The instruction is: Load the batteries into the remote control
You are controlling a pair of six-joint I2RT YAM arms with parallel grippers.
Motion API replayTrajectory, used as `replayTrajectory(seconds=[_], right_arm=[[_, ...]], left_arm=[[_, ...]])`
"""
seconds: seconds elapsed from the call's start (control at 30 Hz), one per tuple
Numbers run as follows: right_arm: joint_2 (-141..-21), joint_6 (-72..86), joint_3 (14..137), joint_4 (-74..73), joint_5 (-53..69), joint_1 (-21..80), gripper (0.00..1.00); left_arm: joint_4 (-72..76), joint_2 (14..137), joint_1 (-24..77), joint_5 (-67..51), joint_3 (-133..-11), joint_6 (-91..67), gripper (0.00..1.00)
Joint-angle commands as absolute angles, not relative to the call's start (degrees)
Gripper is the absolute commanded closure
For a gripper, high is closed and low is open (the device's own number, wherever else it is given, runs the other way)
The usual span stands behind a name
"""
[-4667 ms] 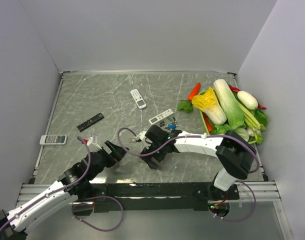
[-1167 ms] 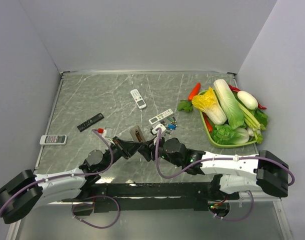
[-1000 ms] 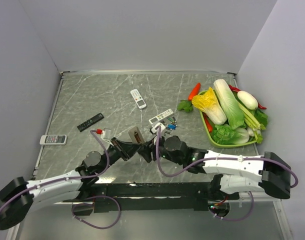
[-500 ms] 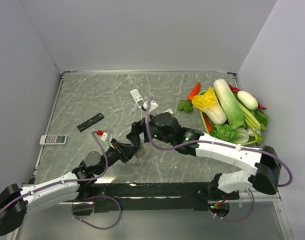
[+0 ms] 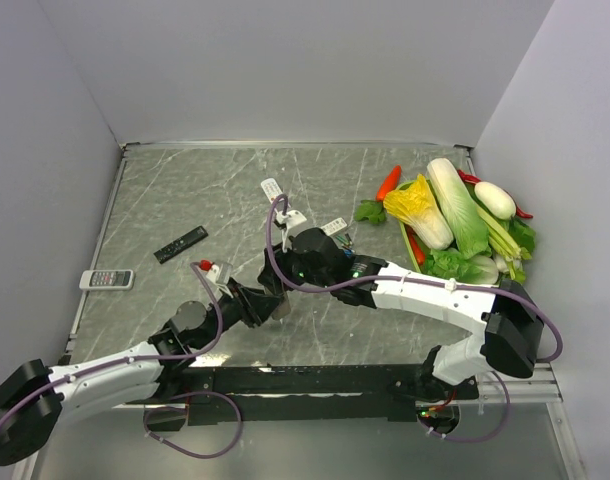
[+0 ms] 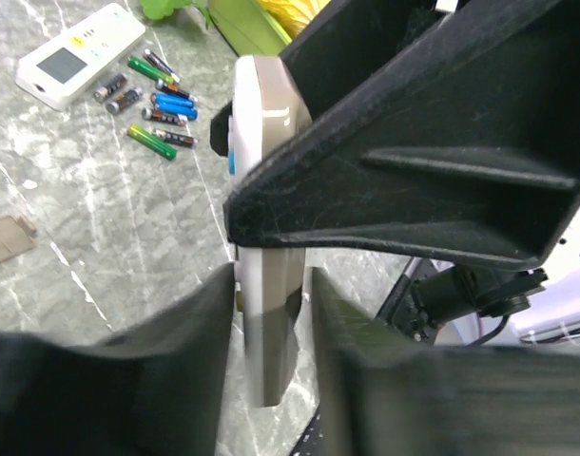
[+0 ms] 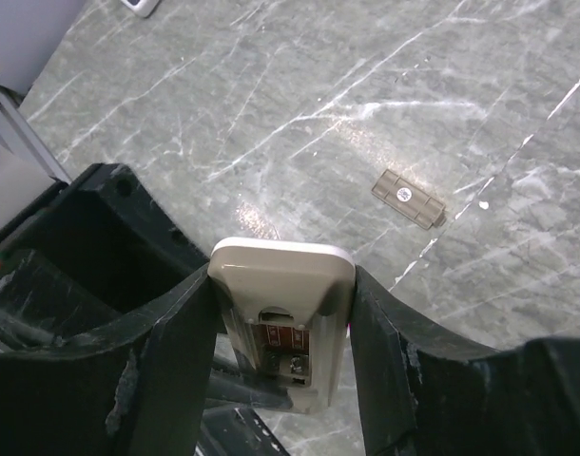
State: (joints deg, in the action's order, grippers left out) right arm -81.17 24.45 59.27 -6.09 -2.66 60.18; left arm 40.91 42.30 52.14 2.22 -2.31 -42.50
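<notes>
My right gripper (image 7: 280, 285) clamped the remote control (image 7: 280, 328) by its sides above the middle of the counter (image 5: 185, 190); my left gripper (image 6: 269, 294) straddled its end, and I could not tell whether it gripped. The batteries (image 6: 157, 104) lay beside a slim white remote (image 6: 76, 52).

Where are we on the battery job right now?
Done: the battery cover is off, lying on the table. In hand: the remote control is held by the right gripper, bay exposed and seemingly empty; the left gripper straddles it too, grip unclear. Left: loading; the batteries lie on the table by the slim white remote.
</notes>
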Motion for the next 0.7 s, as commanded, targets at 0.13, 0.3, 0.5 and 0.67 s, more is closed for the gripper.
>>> replayTrajectory(seconds=[0.13, 0.3, 0.5, 0.67], right_arm=[[-80.6, 28.5, 62.6, -3.2, -5.8, 60.1, 1.00], [-79.6, 29.0, 61.8, -3.6, -7.2, 60.2, 1.00], [-79.5, 29.4, 61.4, -3.6, -6.6, 60.0, 0.91], [-76.9, 27.4, 59.7, -5.1, -4.5, 57.4, 0.48]], left_arm=[[47.2, 47.8, 52.3, 0.6, 0.4, -41.1, 0.48], [47.6, 50.6, 52.6, 0.6, -1.4, -41.0, 0.58], [46.8, 49.4, 53.0, 1.1, -1.6, -41.5, 0.98], [46.5, 46.8, 52.9, 3.9, 0.3, -44.5, 0.99]])
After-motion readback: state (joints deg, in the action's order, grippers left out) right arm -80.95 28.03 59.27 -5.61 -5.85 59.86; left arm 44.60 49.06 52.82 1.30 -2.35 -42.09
